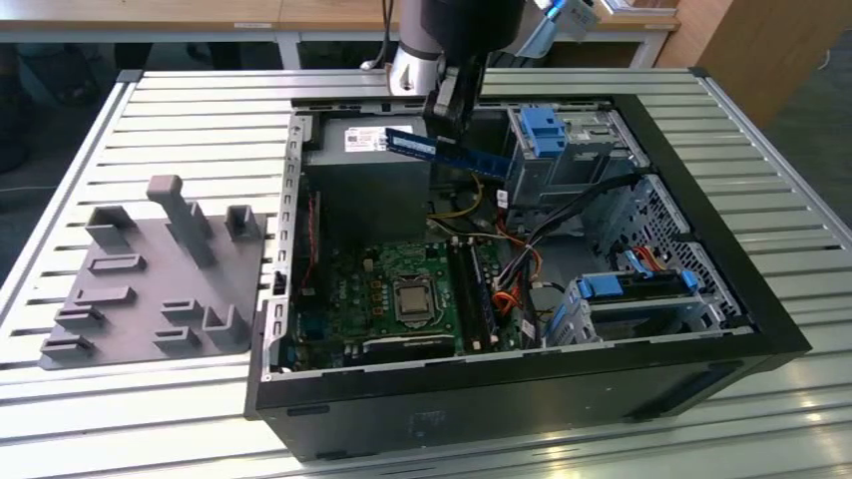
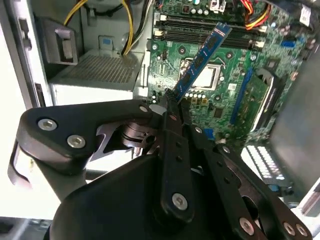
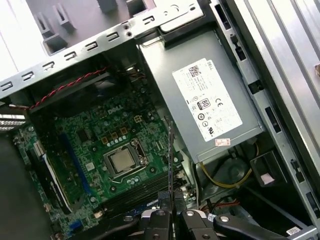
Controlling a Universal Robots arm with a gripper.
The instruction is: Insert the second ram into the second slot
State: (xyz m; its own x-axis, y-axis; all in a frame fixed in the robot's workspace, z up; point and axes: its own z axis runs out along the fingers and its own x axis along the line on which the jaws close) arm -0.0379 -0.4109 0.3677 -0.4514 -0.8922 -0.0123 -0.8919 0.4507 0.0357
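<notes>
The arm is cut off by the upper frame edge in the exterior view, so only its lower part and the pincer [image 1: 445, 128] can be assessed. The pincer is closed flat on the second ram [image 1: 450, 151], which hangs tilted above the open computer case [image 1: 533, 409], over the far end of its interior and clear of the motherboard [image 1: 399, 289].

In the second wrist view the pincer [image 2: 172, 98] grips the strip near its middle, and one end reaches out over the board. In the first wrist view the strip [image 3: 171, 160] is seen edge-on as a thin dark line rising from the pincer [image 3: 171, 214], next to the power supply [image 3: 210, 100].

The memory slots [image 2: 210, 27] are dark and partly crossed by cables. I cannot tell whether any of them is filled.

The case lies on a slatted metal worktop [image 1: 200, 110]. A grey moulded fixture [image 1: 147, 269] sits beside the case on the exterior view's left. Wooden furniture [image 1: 759, 40] stands beyond the case.
</notes>
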